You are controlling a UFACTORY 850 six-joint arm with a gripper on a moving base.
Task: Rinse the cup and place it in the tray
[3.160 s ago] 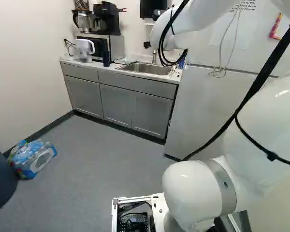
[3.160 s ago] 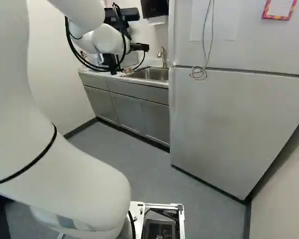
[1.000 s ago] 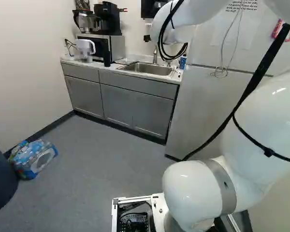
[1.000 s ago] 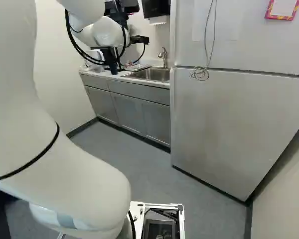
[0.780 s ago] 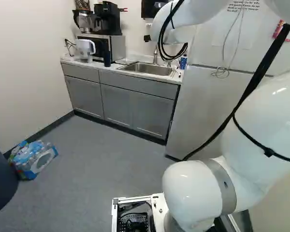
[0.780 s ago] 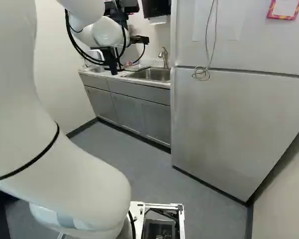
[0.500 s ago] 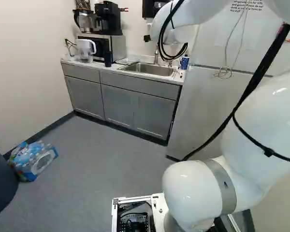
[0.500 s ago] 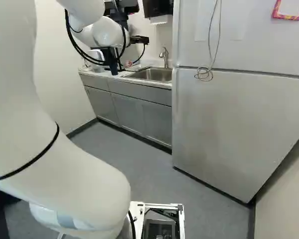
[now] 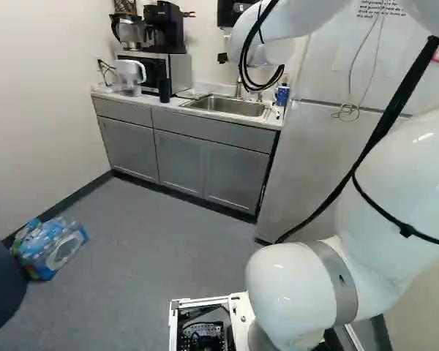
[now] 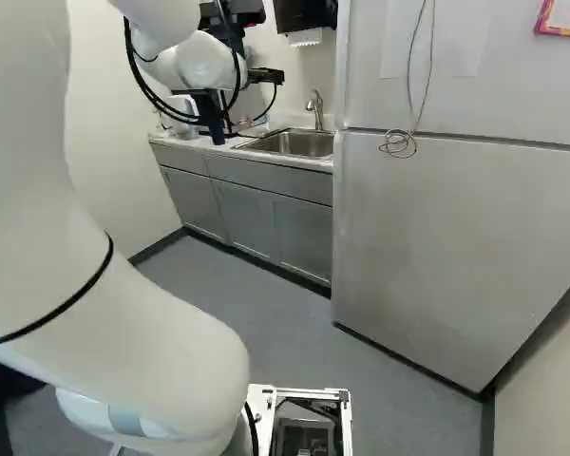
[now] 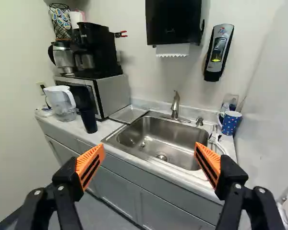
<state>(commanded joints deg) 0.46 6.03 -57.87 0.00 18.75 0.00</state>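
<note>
The gripper (image 10: 211, 112) hangs at the end of the arm before the counter, partly hidden by cables in the right base view. In the wrist view the gripper (image 11: 150, 147) is open, its orange pads wide apart with nothing between them. Ahead of it lies the steel sink (image 11: 158, 136) with its faucet (image 11: 175, 103). A blue dotted cup (image 11: 230, 122) stands upright on the counter beyond the sink's fridge-side corner; the same cup (image 9: 282, 95) shows beside the fridge. A shallow metal tray (image 11: 128, 114) lies on the sink's other side, toward the microwave.
A dark tumbler (image 11: 89, 120) and a clear pitcher (image 11: 62, 103) stand by the microwave (image 11: 108, 93), which bears a coffee maker. The fridge (image 10: 446, 247) borders the counter (image 9: 150, 102). Wrapped bottles (image 9: 51, 245) lie on the floor near a dark bin (image 9: 1, 281).
The base has turned slightly, shifting the scene rightward in both base views. Earlier, the arm also moved a little against its lowest joint; over the last second it has kept its pose.
</note>
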